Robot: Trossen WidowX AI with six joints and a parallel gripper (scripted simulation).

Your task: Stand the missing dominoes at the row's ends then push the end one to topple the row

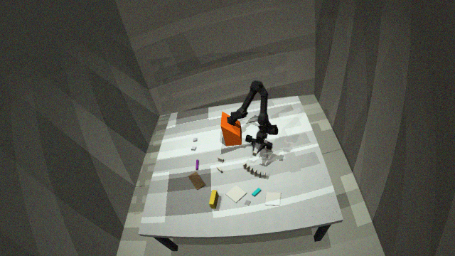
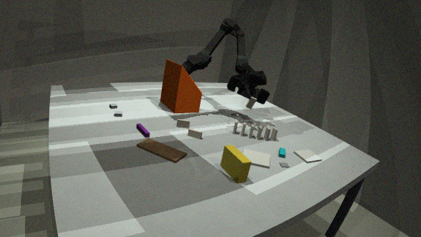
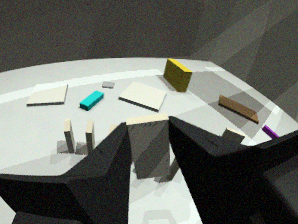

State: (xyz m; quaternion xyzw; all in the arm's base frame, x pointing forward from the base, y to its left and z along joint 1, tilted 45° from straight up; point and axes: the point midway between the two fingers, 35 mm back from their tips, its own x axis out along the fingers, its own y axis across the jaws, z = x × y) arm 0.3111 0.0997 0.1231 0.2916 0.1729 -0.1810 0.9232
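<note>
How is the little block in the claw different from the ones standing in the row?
The block in the claw hangs tilted above the table, while the row of dominoes stands upright on it. The held block is alone; the row's stand side by side, evenly spaced. All look the same pale beige and similar in shape.

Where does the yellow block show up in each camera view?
Top: yellow block near the table's front edge, left of centre.
Exterior: yellow block in the foreground, centre-right.
Wrist: yellow block at upper centre-right.
Shared landmark: the teal block.
</note>
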